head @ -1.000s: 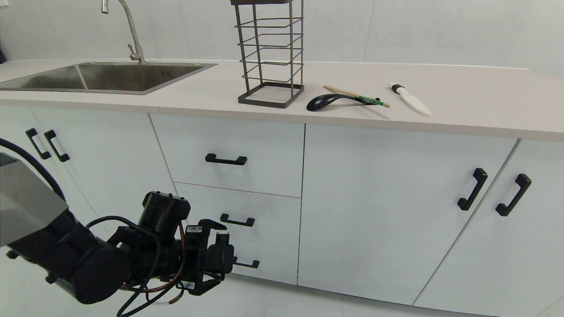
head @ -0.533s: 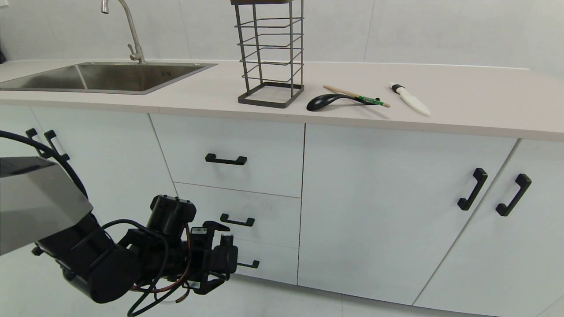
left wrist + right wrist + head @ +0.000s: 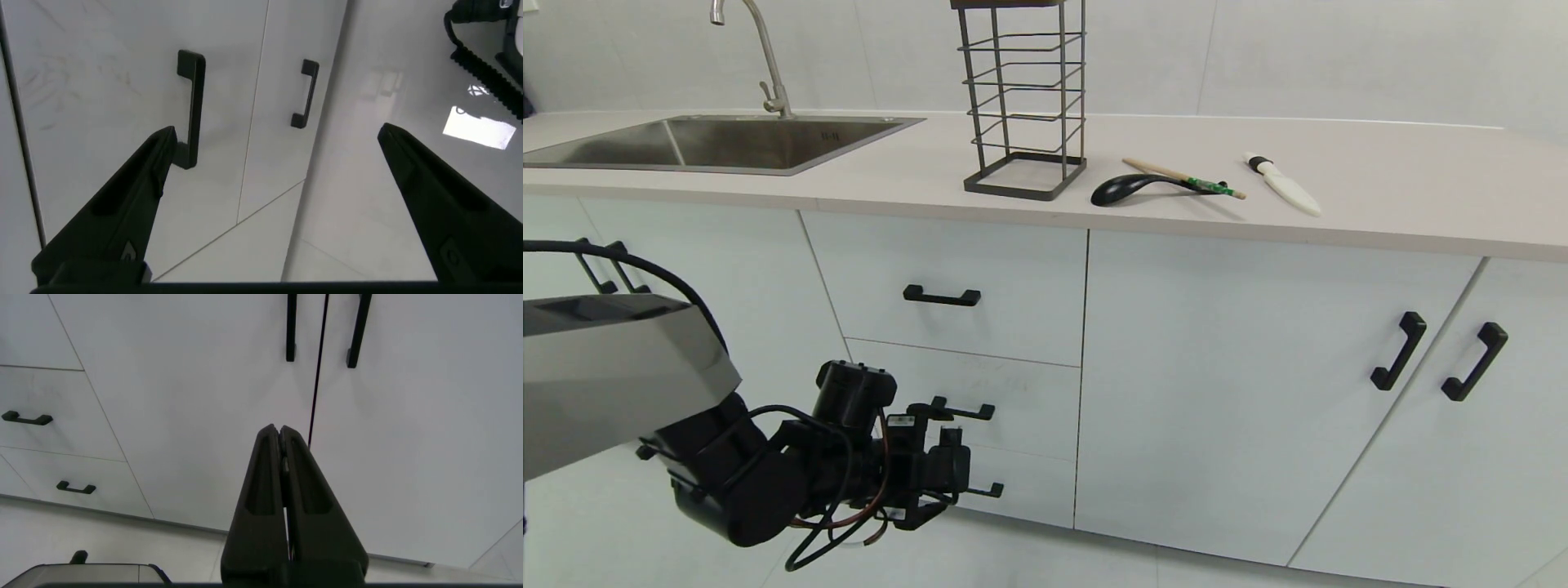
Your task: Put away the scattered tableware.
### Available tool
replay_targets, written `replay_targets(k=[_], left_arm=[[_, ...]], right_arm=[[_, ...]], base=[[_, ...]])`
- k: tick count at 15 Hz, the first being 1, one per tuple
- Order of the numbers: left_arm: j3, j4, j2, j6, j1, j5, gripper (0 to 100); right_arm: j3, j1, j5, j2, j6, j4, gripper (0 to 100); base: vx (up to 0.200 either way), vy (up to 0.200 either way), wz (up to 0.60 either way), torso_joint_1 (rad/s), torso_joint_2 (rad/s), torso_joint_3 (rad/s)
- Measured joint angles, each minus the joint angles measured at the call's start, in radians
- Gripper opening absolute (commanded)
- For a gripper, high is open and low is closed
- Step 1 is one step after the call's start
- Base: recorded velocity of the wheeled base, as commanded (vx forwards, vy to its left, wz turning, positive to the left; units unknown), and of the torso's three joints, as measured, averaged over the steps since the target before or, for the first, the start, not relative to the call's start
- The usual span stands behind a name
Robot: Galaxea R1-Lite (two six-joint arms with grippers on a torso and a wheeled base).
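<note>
Left gripper [image 3: 276, 135]: I saw its fingers spread wide, low before the drawer fronts [image 3: 968, 380].
Right gripper [image 3: 279, 434]: fingers pressed together, facing cabinet doors [image 3: 204, 392].
Tableware: black spoon [image 3: 1129, 189], chopsticks [image 3: 1183, 177] and white knife [image 3: 1284, 185] lay on the countertop [image 3: 1405, 188], right of the wire rack [image 3: 1025, 102].

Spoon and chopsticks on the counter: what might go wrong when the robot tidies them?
1. The spoon and the chopsticks cross each other, so lifting one could drag or flick the other.
2. The left hand, open, hangs low by the drawer handles; rising from there, it might snag one.
3. The rack is tall and narrow; a bump while dropping things in could tip it.
</note>
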Motion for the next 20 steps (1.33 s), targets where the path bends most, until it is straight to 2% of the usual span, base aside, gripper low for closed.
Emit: replay_targets(k=[2,3,9,20], left_arm=[[-0.053,-0.006,0.051,0.058,0.011,-0.004,100],[-0.074,-0.006,0.074,0.066,0.017,-0.004,100],[-0.181,-0.005,0.167,0.068,0.05,-0.005,100],[-0.293,-0.02,0.291,0.067,0.051,-0.006,100]], right_arm=[[0.0,0.0,0.0,0.0,0.0,0.0,0],[0.0,0.0,0.0,0.0,0.0,0.0,0],[0.0,0.0,0.0,0.0,0.0,0.0,0],[0.0,0.0,0.0,0.0,0.0,0.0,0]], base=[[0.0,0.0,0.0,0.0,0.0,0.0],[0.0,0.0,0.0,0.0,0.0,0.0],[0.0,0.0,0.0,0.0,0.0,0.0],[0.0,0.0,0.0,0.0,0.0,0.0]])
